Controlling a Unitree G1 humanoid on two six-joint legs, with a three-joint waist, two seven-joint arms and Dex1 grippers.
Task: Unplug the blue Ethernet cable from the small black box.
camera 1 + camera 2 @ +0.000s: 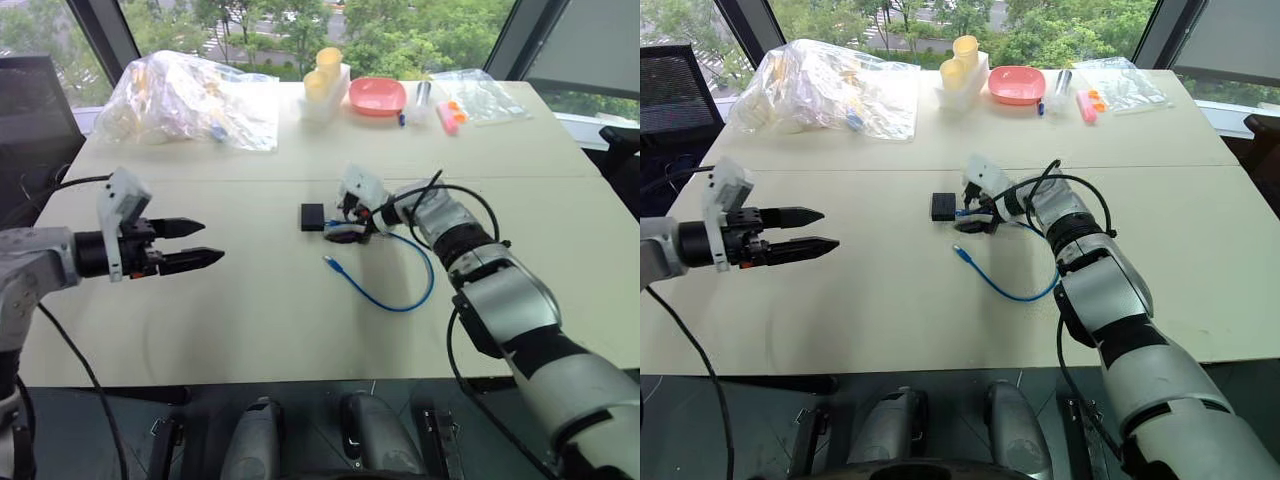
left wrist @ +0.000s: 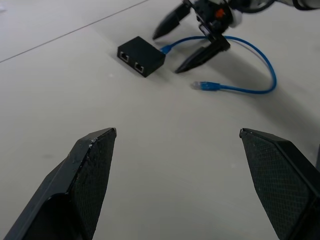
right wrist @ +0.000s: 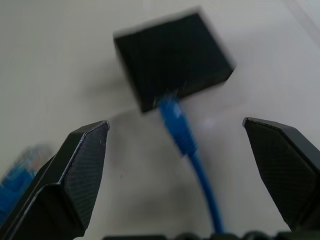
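Now | blue Ethernet cable (image 1: 395,285) plugged into small black box (image 1: 312,216), mid-table, looping right | cord limp, box light, may drag | right gripper (image 1: 347,222) jaws wide, straddling plug: pinch there | left gripper (image 1: 195,244) open, empty

Bright-blue Ethernet cable (image 1: 410,290), matte-black box (image 1: 312,216), pink bowl (image 1: 377,96).

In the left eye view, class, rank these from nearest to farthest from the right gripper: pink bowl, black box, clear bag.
1. Black box: just beyond the right gripper's open fingers, mid-table.
2. Pink bowl: far edge, by the window.
3. Clear bag: far left corner.
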